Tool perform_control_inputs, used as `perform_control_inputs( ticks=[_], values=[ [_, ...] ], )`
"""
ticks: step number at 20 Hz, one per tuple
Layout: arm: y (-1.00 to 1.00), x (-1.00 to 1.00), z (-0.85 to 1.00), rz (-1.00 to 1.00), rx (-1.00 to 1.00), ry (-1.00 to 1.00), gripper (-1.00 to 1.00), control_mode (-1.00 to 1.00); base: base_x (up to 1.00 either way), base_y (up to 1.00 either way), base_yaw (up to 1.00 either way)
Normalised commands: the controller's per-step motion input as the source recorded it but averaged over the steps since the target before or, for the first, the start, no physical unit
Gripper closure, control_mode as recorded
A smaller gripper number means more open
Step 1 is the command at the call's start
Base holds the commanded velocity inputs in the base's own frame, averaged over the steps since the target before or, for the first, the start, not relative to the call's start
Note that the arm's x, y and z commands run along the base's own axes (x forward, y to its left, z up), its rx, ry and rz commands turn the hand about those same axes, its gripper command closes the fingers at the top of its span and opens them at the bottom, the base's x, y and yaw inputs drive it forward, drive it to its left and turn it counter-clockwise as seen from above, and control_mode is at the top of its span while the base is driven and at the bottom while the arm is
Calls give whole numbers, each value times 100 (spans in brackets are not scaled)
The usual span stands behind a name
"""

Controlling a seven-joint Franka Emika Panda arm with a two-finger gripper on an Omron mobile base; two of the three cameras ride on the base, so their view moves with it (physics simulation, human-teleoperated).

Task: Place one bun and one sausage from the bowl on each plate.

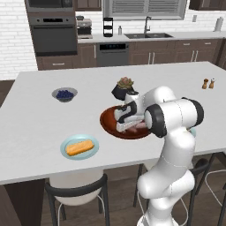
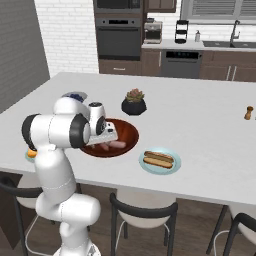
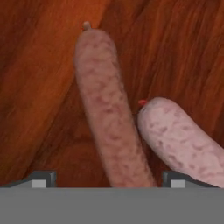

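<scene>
Claw (image 3: 105,180) spread wide astride one sausage (image 3: 107,109) in the bowl (image 3: 39,87), holding nothing.

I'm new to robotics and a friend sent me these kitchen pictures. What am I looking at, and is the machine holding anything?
It is a rendered kitchen with a white robot arm on a base that can drive. Two pictures come from cameras on the base, behind the arm to its left and right. The close-up comes from a camera on the hand, looking along the gripper.

On the counter sits a wooden bowl with the hand lowered into it. One plate carries a bun, and so does a second plate. There is also a small bowl of blueberries and a potted plant.

Nothing is held. In the close-up the gripper is open, with a darker sausage between its fingertips and a paler sausage beside it.
</scene>
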Motion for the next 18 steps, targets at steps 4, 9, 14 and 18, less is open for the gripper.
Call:
perform_control_inputs(
  ticks=[4,9,14,18],
  values=[
    [-14,-68,-47,0,9,7,-100,-100,0,0,0],
    [0,-46,-56,0,7,12,-100,-100,0,0,0],
    [0,-1,-56,0,1,19,-100,-100,0,0,0],
    [0,9,-16,0,1,3,-100,-100,0,0,0]
  ],
)
